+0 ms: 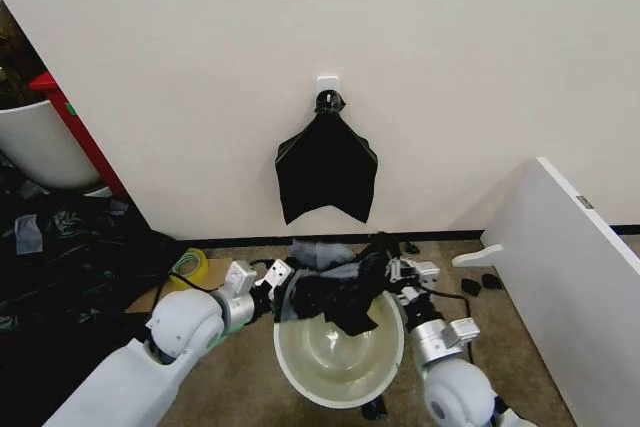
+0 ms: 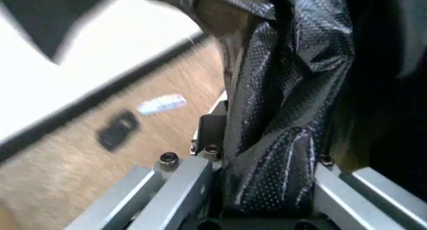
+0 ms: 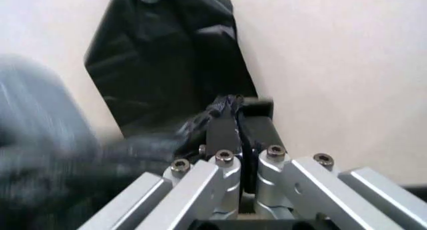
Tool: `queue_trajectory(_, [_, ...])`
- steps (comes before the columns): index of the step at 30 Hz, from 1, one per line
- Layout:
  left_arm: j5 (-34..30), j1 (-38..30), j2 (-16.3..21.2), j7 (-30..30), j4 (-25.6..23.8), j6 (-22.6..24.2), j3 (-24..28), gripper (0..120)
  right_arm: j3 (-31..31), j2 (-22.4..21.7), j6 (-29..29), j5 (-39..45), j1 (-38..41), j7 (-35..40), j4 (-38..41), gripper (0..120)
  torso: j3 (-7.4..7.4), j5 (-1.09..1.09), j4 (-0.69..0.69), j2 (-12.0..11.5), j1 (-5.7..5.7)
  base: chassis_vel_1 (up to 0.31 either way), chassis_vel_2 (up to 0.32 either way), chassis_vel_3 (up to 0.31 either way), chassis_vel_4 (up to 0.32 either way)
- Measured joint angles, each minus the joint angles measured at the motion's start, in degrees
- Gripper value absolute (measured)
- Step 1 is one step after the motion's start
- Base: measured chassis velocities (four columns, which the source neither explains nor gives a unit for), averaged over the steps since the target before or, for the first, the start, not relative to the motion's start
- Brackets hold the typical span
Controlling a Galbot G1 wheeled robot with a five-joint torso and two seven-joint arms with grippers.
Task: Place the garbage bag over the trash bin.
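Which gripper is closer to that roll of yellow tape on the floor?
Left. The left gripper grips the garbage bag beside the yellow tape roll; the right gripper grips it across the trash bin.

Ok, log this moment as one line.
stage: bagging | left gripper: shut on garbage bag | right gripper: shut on garbage bag | bag bunched above trash bin, rim uncovered

The garbage bag [image 2: 280,115] is thin black plastic, glossy, wrinkled, with a fine dotted texture where light falls on it. The trash bin [image 1: 340,352] is smooth cream-white plastic with a soft shine inside. The left gripper [image 1: 283,290] and the right gripper [image 3: 235,121] have bare brushed metal links with dark screws. The floor [image 2: 80,160] looks like matt, mottled brown carpet. The wall [image 1: 450,57] is matt and smooth.
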Motion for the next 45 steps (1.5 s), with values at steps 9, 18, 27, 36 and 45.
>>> queue_trajectory(9, [-11.1,-0.6,-3.8,-2.5,-0.1,-0.5,-8.7,1,-1.6,1.0,0.8,0.3,-4.8,-0.2,2.6,0,0.0,-0.03,0.01,0.0,0.0,0.0,0.0,0.0,0.0])
queue_trajectory(18, [-17.8,-2.4,-4.6,-7.9,1.9,-0.8,-13.9,1,-4.1,1.2,9.0,-0.9,-8.5,-11.8,1.4,0,0.0,-0.03,0.0,0.0,0.0,0.0,0.0,0.0,0.0])
queue_trajectory(27, [-20.7,-2.8,-6.1,-8.8,2.2,0.3,-15.6,1,-4.1,0.9,13.4,-8.2,-7.2,-21.5,-7.4,0,0.0,-0.01,0.0,0.0,0.0,0.0,0.0,0.0,0.0])
queue_trajectory(36, [-21.3,-2.1,-5.7,-9.0,0.5,1.2,-15.8,1,4.2,2.5,21.7,-26.6,-3.3,-23.7,-19.4,6,0.0,-0.02,0.01,0.0,0.0,0.0,0.0,0.0,0.0])
queue_trajectory(45, [-17.4,-1.6,-4.2,-9.0,0.0,-1.2,-14.0,1,16.2,1.0,31.0,-20.1,-6.0,-43.2,-18.2,39,0.0,0.01,-0.01,0.0,0.0,0.0,0.0,0.0,0.0])
